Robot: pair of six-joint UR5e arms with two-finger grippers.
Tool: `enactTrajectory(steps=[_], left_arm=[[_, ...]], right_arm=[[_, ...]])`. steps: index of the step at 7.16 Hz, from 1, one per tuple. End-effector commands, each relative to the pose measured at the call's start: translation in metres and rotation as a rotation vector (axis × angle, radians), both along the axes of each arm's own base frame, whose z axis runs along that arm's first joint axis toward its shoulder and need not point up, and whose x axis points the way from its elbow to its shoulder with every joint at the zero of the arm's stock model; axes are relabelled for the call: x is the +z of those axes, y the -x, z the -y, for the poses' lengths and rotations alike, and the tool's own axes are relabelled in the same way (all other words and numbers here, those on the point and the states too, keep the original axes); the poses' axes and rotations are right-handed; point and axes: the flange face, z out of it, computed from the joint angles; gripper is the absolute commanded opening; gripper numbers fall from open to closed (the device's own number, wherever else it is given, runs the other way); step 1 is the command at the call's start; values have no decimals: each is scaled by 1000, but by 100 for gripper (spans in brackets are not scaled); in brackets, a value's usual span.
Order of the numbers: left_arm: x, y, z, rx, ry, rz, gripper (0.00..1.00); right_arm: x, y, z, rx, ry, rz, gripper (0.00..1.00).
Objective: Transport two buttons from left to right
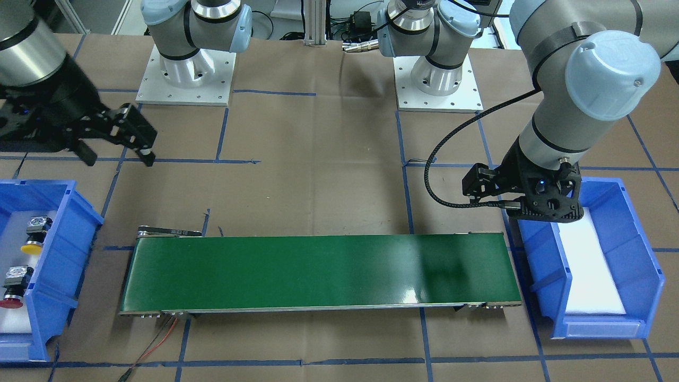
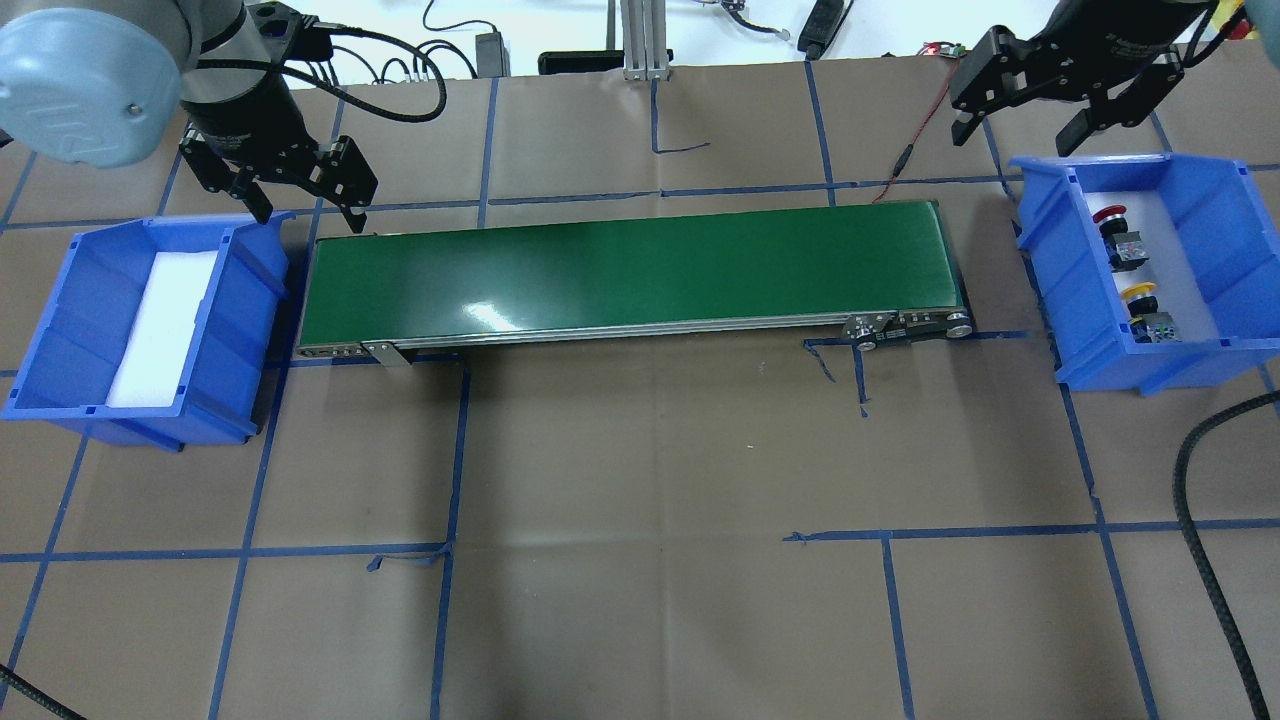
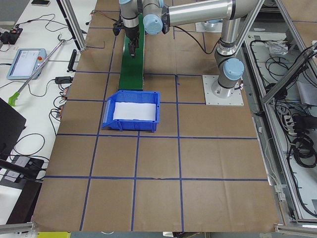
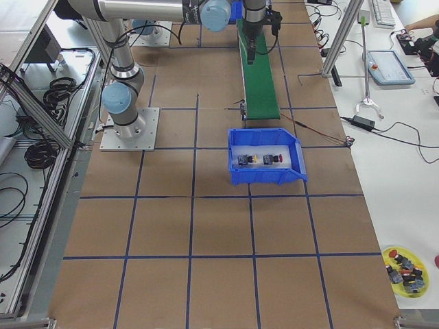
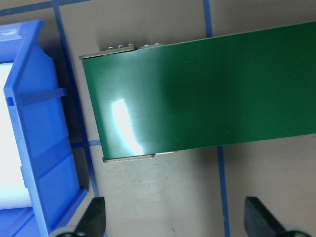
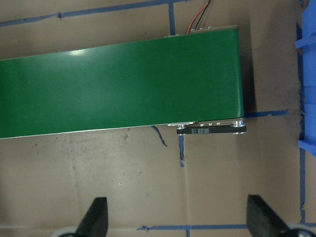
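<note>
The red button and the yellow button lie in the blue bin on the robot's right side. They also show in the front view, yellow and red. My right gripper is open and empty. It hovers beyond that bin's far left corner, and its fingertips are spread wide in the right wrist view. My left gripper is open and empty above the left end of the green conveyor belt. Its fingertips are wide apart.
A second blue bin with a white foam liner and nothing else in it stands at the belt's left end. Red wires trail from the belt. A yellow dish with several spare parts sits far off on a side table.
</note>
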Motion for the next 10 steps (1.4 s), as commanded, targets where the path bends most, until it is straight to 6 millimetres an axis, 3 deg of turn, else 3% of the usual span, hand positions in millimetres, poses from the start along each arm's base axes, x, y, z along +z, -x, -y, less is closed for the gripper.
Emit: enactTrajectory(steps=[1,5,7,10], left_arm=[[7,6,5,75,30,-58,100],[15,16,13,156,44,-91,100],[14,31,12,180,43,-91,100],[12,31,13,179,40,-91,100]], right_arm=[[-10,-56,-35,28,-21,-73,100],[-11,-52,-34,18,-23,-64,100],[-8,-52,-37,17,-21,-69,100],[-12,-52,-33,11,-28,-67,100]])
